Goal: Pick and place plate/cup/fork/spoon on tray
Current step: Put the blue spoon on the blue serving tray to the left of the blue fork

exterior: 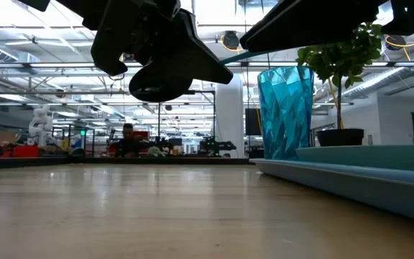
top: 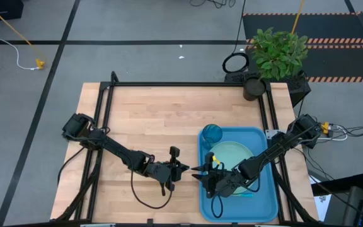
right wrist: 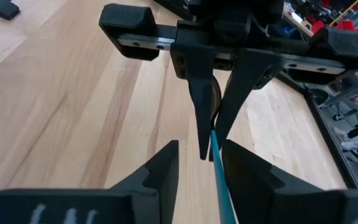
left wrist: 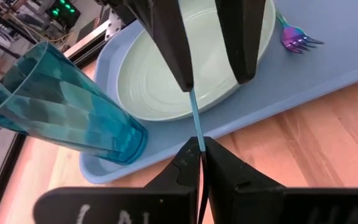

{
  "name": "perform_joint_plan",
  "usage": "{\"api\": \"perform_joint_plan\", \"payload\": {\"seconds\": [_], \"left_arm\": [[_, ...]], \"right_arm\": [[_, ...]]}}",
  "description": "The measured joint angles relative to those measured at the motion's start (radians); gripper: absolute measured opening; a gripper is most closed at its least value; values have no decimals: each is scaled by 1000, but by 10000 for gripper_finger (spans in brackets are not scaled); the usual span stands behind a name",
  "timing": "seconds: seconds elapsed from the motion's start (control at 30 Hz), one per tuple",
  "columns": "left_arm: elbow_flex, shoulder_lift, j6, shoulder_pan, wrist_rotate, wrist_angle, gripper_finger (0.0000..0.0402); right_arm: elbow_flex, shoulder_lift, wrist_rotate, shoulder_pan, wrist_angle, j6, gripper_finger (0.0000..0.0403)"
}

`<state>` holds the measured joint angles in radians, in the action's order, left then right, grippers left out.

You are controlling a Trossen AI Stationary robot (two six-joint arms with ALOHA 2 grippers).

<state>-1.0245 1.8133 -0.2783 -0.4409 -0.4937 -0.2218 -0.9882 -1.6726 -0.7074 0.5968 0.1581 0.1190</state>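
My left gripper (top: 183,167) hangs over the wood just left of the blue tray (top: 266,205) and is shut on the spoon (right wrist: 218,163), whose light blue handle points toward the tray. My right gripper (top: 200,171) faces it, open, with its fingers on either side of the handle's free end (left wrist: 192,99). The mint-green plate (top: 232,153) lies in the tray. The teal cup (top: 212,133) stands upright in the tray's far left corner. The fork (left wrist: 294,36) lies in the tray beside the plate. My left gripper pinches the spoon between its two fingers at the bowl end of the handle (left wrist: 200,144); the dark bowl (right wrist: 215,102) shows between them. The fingers come level from the table's left and lie along the spoon. The spoon is lifted clear, and its handle sticks out past the fingertips. My right gripper's fingers stand either side of the handle; I cannot tell whether one finger (right wrist: 244,165) touches it.
Bare wood (top: 144,120) spreads left of the tray and toward the far edge. A potted plant (top: 277,53) stands at the table's far right corner. The black table frame (top: 181,84) runs along the edges.
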Motion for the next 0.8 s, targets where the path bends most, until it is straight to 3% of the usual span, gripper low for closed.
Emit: {"api": "perform_joint_plan", "payload": {"seconds": [0.43,0.8], "left_arm": [[0,0,18,4,16,4,7],[0,0,34,12,45,3,7]], "right_arm": [[0,0,1,-1,-47,57,60],[0,1,1,0,-71,86,112]]}}
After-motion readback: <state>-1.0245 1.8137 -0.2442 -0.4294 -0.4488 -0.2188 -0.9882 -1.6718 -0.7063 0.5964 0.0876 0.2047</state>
